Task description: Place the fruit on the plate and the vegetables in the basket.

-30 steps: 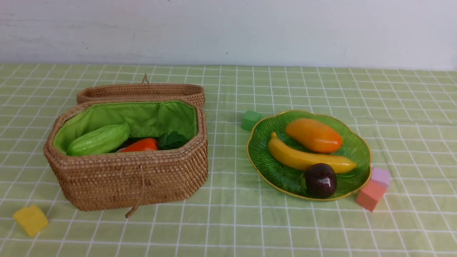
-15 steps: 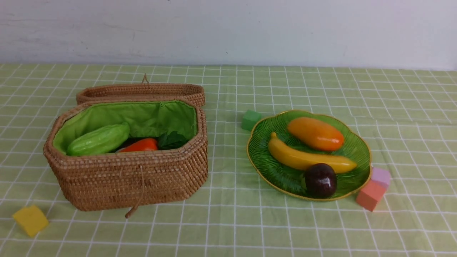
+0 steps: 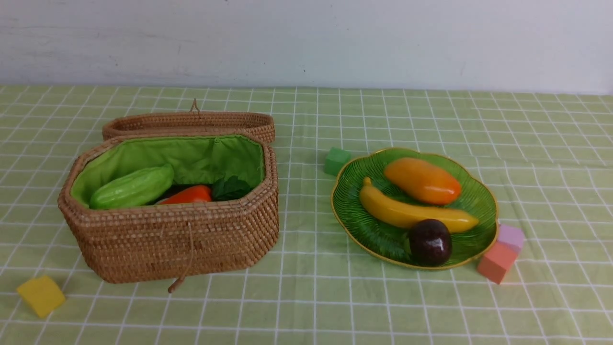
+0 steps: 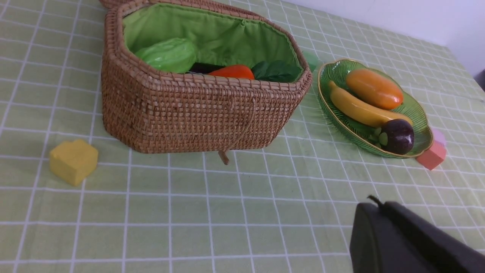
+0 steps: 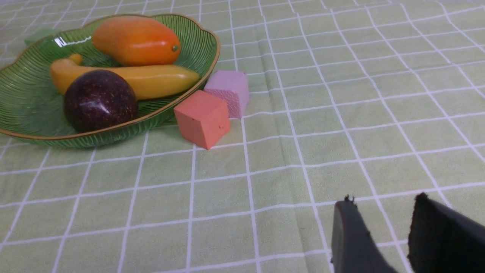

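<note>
Checked green surface (image 3: 306, 297), sorting looks done: mango (image 3: 422, 181), banana (image 3: 416, 213), purple fruit (image 3: 429, 242) on plate (image 3: 346, 203); gourd (image 3: 132, 187), carrot (image 3: 187, 195) in basket (image 3: 177, 239). Left fingers (image 4: 375, 212) closed, empty; right fingers (image 5: 352, 227) partly apart, empty. Risk: round fruit sits near rim, a bump could roll it off.

Front overview; low wrist views, shared plate (image 3: 345, 211)

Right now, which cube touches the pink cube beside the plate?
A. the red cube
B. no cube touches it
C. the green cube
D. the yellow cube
A: the red cube sits pressed against the pink cube at the plate edge, while the yellow cube lies far off near the basket and the green cube is behind the plate.
</note>
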`<action>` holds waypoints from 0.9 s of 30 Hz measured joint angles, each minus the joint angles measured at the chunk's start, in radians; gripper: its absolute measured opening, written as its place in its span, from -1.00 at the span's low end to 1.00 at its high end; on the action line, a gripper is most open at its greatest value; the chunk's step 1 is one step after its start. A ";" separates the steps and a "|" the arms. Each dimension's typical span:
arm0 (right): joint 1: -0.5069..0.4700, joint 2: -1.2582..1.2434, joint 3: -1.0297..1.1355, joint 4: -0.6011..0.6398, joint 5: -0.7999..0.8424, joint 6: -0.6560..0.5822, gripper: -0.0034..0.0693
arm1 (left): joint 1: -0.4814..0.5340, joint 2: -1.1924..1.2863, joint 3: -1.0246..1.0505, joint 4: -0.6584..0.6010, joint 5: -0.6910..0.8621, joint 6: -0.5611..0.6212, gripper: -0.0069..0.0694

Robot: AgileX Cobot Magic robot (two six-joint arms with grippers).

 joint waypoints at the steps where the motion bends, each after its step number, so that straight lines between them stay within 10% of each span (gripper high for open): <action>1: 0.000 0.000 0.000 0.000 0.000 0.000 -0.25 | 0.000 -0.012 0.006 0.000 -0.002 0.000 -0.85; 27: 0.000 0.000 0.000 0.000 -0.001 0.000 -0.25 | 0.159 -0.197 0.249 0.090 0.001 0.000 -0.80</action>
